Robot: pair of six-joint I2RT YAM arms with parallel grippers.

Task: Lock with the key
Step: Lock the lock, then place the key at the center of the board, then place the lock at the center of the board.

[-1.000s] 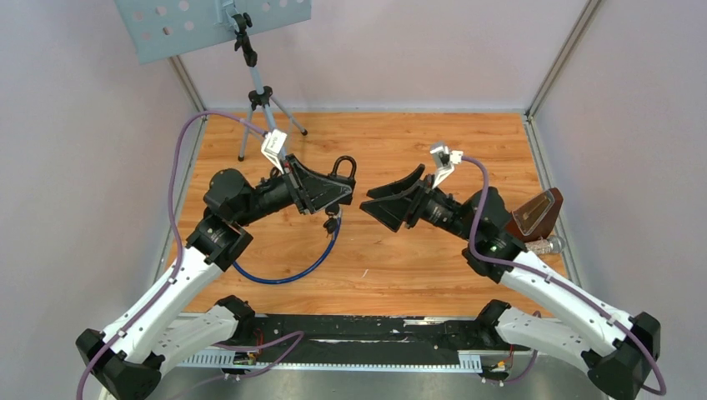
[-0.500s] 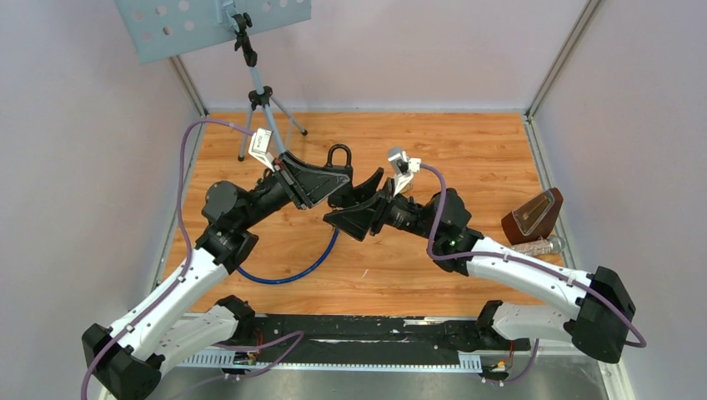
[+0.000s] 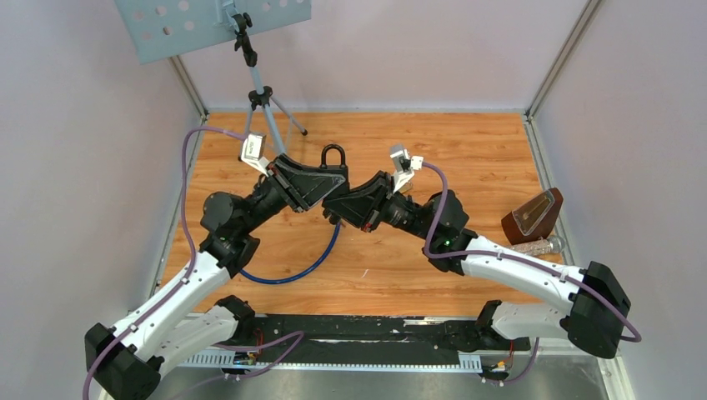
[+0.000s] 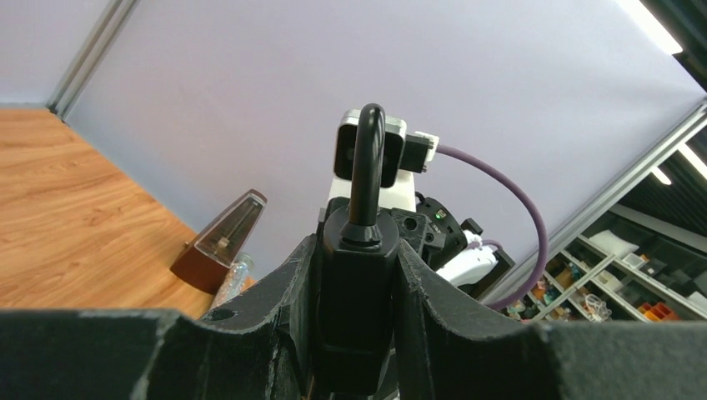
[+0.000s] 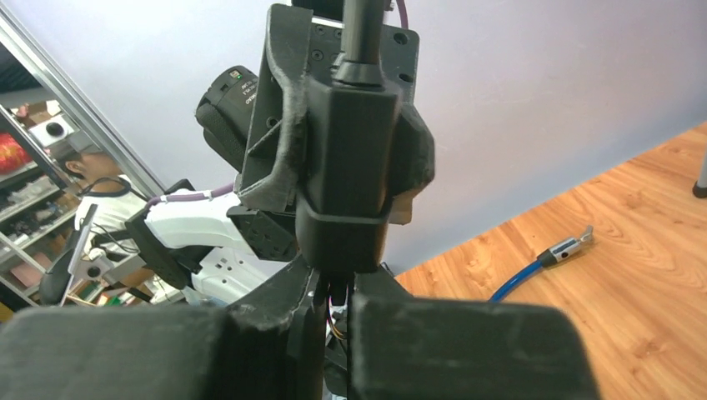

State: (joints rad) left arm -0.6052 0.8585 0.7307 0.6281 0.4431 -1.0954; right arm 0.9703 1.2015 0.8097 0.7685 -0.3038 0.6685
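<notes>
left gripper (image 4: 357,287) clamps padlock (image 4: 357,250) | right gripper (image 5: 332,287) narrow, pinching key (image 5: 335,304) | padlock straight ahead of right gripper, key's long axis points into it

- Grey-blue music stand (image 3: 258,83) on tripod legs at the bench's (image 3: 483,150) far left.
- Brown metronome (image 3: 534,215) near the right edge.
- Clear bottle (image 3: 542,246) lying just beside it.

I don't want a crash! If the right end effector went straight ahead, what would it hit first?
Probably the black padlock, clamped in the left end effector just ahead of it.
</notes>
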